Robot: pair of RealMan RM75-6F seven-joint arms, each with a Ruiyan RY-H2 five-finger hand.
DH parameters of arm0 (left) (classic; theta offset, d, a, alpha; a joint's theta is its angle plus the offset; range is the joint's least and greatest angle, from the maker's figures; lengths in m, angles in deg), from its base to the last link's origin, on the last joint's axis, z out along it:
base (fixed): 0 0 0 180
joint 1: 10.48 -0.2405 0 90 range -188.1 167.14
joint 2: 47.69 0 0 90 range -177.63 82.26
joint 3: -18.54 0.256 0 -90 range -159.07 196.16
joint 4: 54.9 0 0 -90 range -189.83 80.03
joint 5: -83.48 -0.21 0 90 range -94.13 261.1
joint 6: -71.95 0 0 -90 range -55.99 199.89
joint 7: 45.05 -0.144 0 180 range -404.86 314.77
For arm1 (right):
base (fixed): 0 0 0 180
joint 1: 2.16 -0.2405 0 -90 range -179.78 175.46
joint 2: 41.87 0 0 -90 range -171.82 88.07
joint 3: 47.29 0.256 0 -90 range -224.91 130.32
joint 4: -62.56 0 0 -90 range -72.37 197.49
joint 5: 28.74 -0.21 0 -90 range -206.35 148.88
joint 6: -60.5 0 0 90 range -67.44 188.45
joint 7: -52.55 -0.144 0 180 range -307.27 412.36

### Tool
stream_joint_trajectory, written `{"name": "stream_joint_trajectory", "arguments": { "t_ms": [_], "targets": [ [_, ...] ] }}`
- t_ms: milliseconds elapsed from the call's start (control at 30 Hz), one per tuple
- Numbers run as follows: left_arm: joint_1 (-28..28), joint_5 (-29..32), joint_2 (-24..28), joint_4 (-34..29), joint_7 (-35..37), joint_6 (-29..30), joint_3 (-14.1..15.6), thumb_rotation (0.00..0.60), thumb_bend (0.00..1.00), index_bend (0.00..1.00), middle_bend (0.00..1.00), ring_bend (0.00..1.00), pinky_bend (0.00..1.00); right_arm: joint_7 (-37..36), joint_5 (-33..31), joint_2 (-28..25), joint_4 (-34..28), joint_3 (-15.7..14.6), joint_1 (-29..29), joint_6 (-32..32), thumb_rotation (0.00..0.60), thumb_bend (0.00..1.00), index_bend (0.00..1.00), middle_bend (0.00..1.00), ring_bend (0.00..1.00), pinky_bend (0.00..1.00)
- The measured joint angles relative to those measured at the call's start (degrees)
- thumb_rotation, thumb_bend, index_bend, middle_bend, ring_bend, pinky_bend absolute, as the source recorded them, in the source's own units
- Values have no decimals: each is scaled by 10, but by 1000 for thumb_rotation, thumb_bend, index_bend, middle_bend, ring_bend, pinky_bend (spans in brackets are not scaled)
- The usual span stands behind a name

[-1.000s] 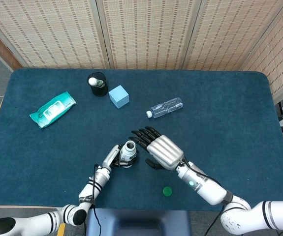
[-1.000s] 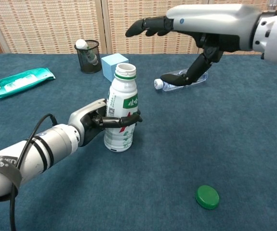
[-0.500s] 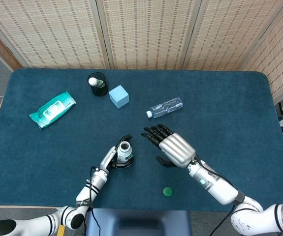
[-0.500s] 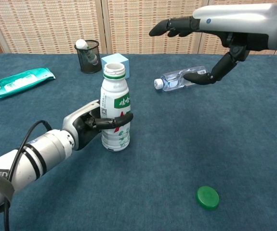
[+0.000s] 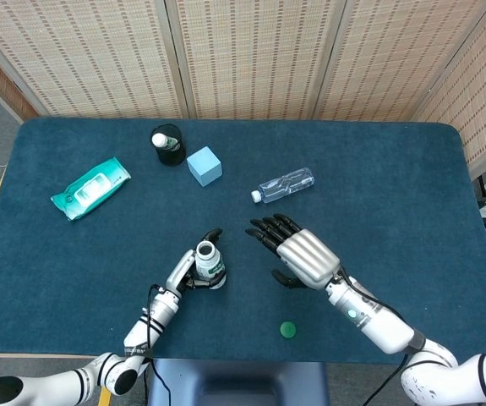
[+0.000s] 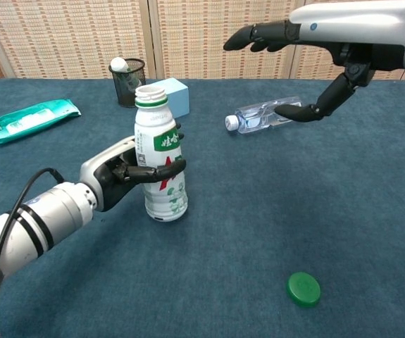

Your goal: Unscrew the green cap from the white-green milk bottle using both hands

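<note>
Your left hand [image 6: 121, 172] has drawn the uncapped milk bottle [image 6: 157, 158] leftward, fingers opening from round it, right hand [image 5: 297, 254] spread empty, green cap [image 6: 303, 289] already off.

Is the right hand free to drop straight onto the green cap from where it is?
Probably yes. The right hand is open and holds nothing, and the green cap lies alone on bare table just in front of the robot; nothing lies between them.

Bare table [image 6: 244, 211] between milk bottle [image 6: 157, 155] and green cap [image 6: 303, 289].
</note>
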Motion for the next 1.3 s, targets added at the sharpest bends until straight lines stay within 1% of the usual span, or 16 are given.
{"name": "stream_joint_trajectory", "arguments": {
  "t_ms": [100, 233, 333, 433, 533, 600, 733, 833, 900, 967, 1033, 1100, 1133, 1167, 1233, 1300],
  "targets": [
    [0, 4, 11, -7, -21, -2, 4, 600, 355, 0, 0, 0, 0, -6, 3, -3, 0, 1, 3, 0, 600, 347, 0, 0, 0, 0],
    [3, 5, 29, -16, -47, -12, 9, 600, 419, 0, 0, 0, 0, -10, 11, -9, -2, 1, 7, -3, 600, 347, 0, 0, 0, 0],
    [3, 2, 40, -21, -92, -5, 13, 600, 424, 0, 0, 0, 0, -15, 19, -15, -3, -1, 15, -7, 600, 348, 0, 0, 0, 0],
    [1, 2, 51, -31, -152, 9, 14, 600, 462, 0, 0, 0, 0, -26, 27, -20, -1, -3, 21, -11, 600, 347, 0, 0, 0, 0],
    [0, 10, 61, -44, -223, 19, 13, 600, 578, 0, 3, 0, 0, -37, 33, -22, 2, -5, 26, -12, 600, 348, 0, 0, 0, 0],
    [-1, 16, 64, -49, -282, 29, 13, 600, 599, 0, 3, 0, 0, -45, 38, -23, 4, -6, 29, -12, 600, 347, 0, 0, 0, 0],
    [-3, 28, 64, -52, -417, 46, 17, 600, 540, 0, 0, 0, 0, -52, 48, -24, 8, -8, 34, -13, 600, 347, 0, 0, 0, 0],
    [-3, 50, 64, -57, -534, 49, 21, 600, 528, 0, 0, 0, 0, -57, 53, -25, 8, -9, 37, -14, 600, 347, 0, 0, 0, 0],
    [-1, 73, 67, -63, -618, 47, 23, 600, 504, 0, 0, 0, 0, -59, 56, -26, 8, -9, 39, -14, 600, 348, 0, 0, 0, 0],
    [3, 103, 73, -75, -699, 40, 24, 600, 457, 0, 0, 0, 0, -58, 61, -27, 7, -10, 41, -14, 600, 347, 0, 0, 0, 0],
    [9, 136, 83, -93, -758, 27, 25, 600, 415, 0, 0, 0, 0, -58, 66, -30, 6, -12, 44, -15, 600, 347, 0, 0, 0, 0],
    [18, 180, 102, -123, -803, 1, 23, 600, 382, 0, 0, 0, 0, -59, 68, -32, 5, -14, 46, -15, 600, 348, 0, 0, 0, 0],
    [22, 199, 112, -136, -813, -12, 21, 600, 372, 0, 0, 0, 0, -60, 69, -33, 5, -14, 46, -15, 600, 348, 0, 0, 0, 0],
    [28, 220, 125, -153, -820, -29, 20, 600, 359, 0, 0, 0, 0, -60, 69, -33, 5, -14, 47, -15, 600, 348, 0, 0, 0, 0],
    [36, 243, 142, -172, -823, -49, 17, 600, 326, 0, 0, 0, 0, -62, 69, -34, 4, -14, 48, -15, 600, 348, 0, 0, 0, 0],
    [44, 264, 157, -184, -820, -71, 14, 600, 316, 0, 0, 0, 0, -64, 68, -37, 3, -13, 49, -14, 600, 347, 0, 0, 0, 0]
  ]
}}
